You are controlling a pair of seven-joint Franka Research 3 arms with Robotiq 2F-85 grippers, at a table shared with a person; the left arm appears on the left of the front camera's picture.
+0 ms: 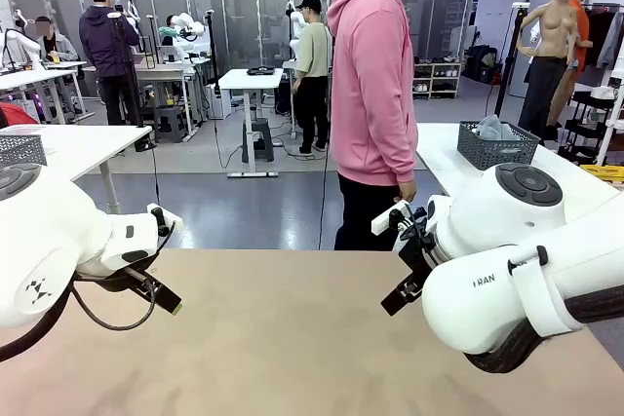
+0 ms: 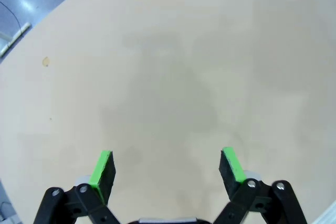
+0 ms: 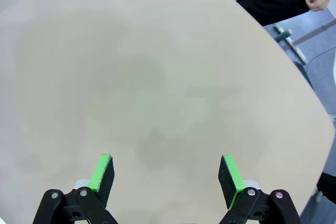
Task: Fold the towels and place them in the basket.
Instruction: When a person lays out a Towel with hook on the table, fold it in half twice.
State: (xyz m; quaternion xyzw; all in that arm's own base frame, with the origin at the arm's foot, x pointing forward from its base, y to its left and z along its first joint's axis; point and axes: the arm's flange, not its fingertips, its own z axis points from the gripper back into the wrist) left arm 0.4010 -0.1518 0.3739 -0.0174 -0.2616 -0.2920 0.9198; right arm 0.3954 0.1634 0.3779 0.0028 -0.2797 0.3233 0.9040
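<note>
Dark grey mesh, the basket (image 1: 497, 148) stands on a white table far beyond your right gripper (image 3: 166, 158), well apart from it. A pale grey-blue cloth (image 1: 492, 128) is heaped inside, too small to tell whether it is one towel or two. Your right gripper and your left gripper (image 2: 167, 156) both hang wide open over the tan tabletop (image 2: 168, 51), holding nothing. A person in a pink hoodie (image 1: 375, 75) stands just past the far edge.

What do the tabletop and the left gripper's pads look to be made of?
Tabletop: probably laminate or coated board; beige, smooth, matte, faintly blotchy, with no visible grain.
Pads on the left gripper: likely rubbery facing; flat bright green, dull, set on black fingers.
</note>
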